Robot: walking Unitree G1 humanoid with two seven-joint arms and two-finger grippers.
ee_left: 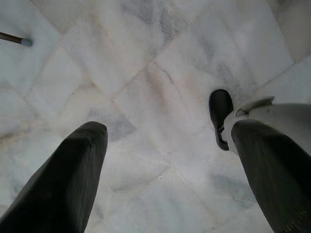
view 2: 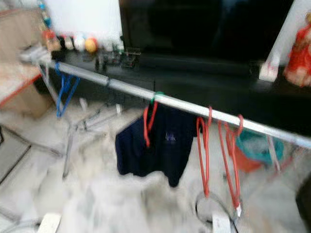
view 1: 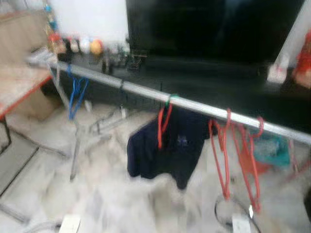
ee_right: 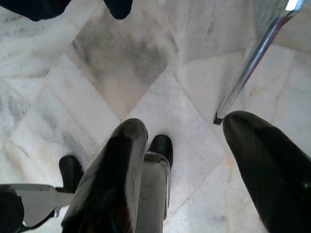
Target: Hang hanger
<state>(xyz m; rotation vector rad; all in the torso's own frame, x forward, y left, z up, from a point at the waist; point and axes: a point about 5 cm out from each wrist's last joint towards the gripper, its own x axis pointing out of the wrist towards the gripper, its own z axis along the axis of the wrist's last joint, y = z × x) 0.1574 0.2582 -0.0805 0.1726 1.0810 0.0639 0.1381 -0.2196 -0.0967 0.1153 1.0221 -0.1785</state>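
Note:
A silver clothes rail (view 1: 194, 104) runs from the far left down to the right across both blurred eye views. On it hang a blue hanger (view 1: 75, 97), a navy shirt (view 1: 170, 145) on a green hanger (view 1: 163, 124), and red empty hangers (view 1: 238, 155) towards the right. My left gripper (ee_left: 167, 131) points down at the marble floor, open, with nothing between its fingers. My right gripper (ee_right: 184, 124) is also open over the floor, empty, close to a metal rack leg (ee_right: 248, 68) and below a dark cloth edge (ee_right: 34, 7).
A big black TV (view 1: 214, 24) stands on a dark console (view 1: 209, 77) behind the rail, with small trinkets (view 1: 82, 46) at its left end. A wooden table (view 1: 19, 82) is at the left. A power strip (view 1: 70, 223), a cable (view 1: 223, 213) and a teal basin (view 1: 269, 148) are on the floor.

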